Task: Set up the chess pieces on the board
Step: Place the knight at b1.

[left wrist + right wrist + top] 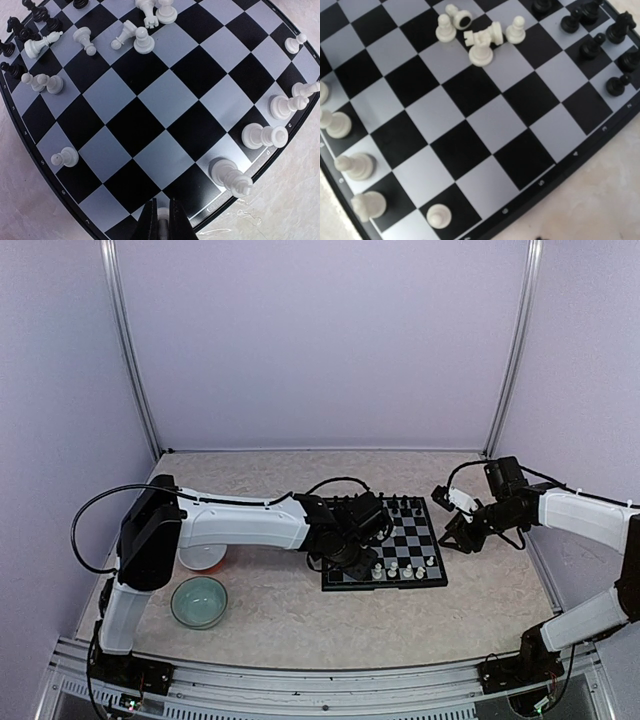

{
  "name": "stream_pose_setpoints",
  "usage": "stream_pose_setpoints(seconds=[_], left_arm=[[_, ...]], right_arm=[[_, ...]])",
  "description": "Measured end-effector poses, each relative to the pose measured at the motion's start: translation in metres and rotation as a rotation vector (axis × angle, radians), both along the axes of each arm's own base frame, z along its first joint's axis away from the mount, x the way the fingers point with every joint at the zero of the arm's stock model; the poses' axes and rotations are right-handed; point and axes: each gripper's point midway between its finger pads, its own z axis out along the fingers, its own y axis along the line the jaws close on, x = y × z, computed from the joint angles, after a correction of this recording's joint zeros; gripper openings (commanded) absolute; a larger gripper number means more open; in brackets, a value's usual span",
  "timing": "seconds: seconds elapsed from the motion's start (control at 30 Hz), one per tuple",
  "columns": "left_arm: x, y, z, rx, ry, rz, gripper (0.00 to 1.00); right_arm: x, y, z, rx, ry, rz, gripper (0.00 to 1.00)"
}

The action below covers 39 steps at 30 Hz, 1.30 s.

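Board [150,125] edge: left gripper [162,209] pinches white piece [162,221].

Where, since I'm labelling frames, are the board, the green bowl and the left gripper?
board [425,530], top view, bare squares.
green bowl [199,602], top view, its inside.
left gripper [162,202], left wrist view, between its fingertips.
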Motion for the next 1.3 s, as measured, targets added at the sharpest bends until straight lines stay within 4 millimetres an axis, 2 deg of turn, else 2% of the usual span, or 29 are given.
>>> stream_pose_setpoints(seconds=[0.37, 0.6, 0.83, 0.97, 1.07, 1.2, 1.3], left_arm=[[-0.002, 0.008, -0.012, 0.023, 0.023, 0.002, 0.04], [-0.001, 0.008, -0.012, 0.016, 0.031, 0.004, 0.25], [0.002, 0.010, -0.007, 0.030, 0.020, 0.008, 0.41], [0.013, 0.012, 0.010, 0.025, -0.033, 0.026, 0.41], [0.025, 0.018, 0.029, 0.000, -0.064, 0.054, 0.40], [0.055, 0.034, 0.053, -0.043, -0.093, 0.120, 0.40], [0.076, 0.047, 0.054, -0.050, -0.097, 0.164, 0.39]], right_arm=[[-0.001, 0.001, -0.003, -0.004, 0.011, 0.003, 0.46], [-0.001, 0.002, -0.004, -0.006, 0.012, 0.006, 0.46], [-0.001, 0.002, -0.004, -0.007, 0.013, 0.006, 0.46], [-0.001, 0.002, -0.005, -0.008, 0.015, 0.005, 0.46], [-0.001, 0.002, -0.006, -0.009, 0.017, 0.006, 0.46], [-0.002, 0.002, -0.006, -0.010, 0.017, 0.008, 0.46], [-0.002, 0.002, -0.006, -0.011, 0.017, 0.008, 0.46]])
